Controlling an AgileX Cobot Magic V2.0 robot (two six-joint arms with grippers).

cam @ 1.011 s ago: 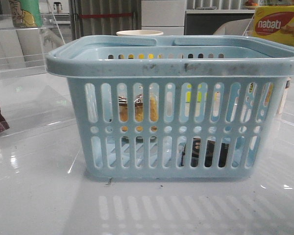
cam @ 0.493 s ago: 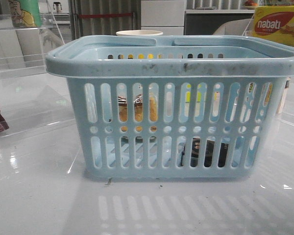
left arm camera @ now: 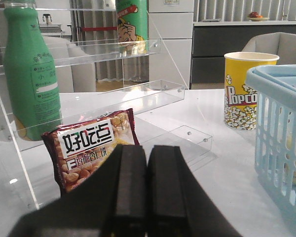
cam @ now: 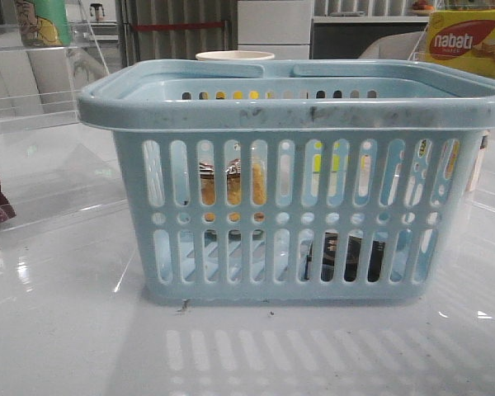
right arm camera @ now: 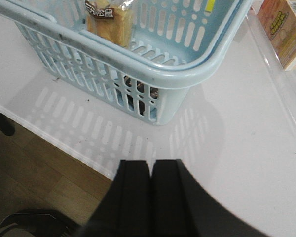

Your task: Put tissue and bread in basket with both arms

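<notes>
The light-blue basket (cam: 293, 99) stands in the middle of the table. The bread (cam: 235, 186) shows through its slots at the left, standing inside. It also shows in the right wrist view (right arm camera: 108, 22) inside the basket (right arm camera: 187, 74). The dark tissue pack (cam: 346, 257) lies low on the basket floor at the right, and shows through the slots in the right wrist view (right arm camera: 135, 91). My left gripper (left arm camera: 147, 150) is shut and empty, off to the basket's left (left arm camera: 281, 123). My right gripper (right arm camera: 150, 165) is shut and empty above the table's front edge. Neither gripper shows in the front view.
A maroon nut packet (left arm camera: 91, 145) leans by a clear acrylic shelf (left arm camera: 113, 49) holding a green bottle (left arm camera: 32, 74). A yellow popcorn cup (left arm camera: 246, 89) stands behind the basket. A nabati box (cam: 470, 41) is at the far right. A carton (right arm camera: 283, 29) stands right of the basket.
</notes>
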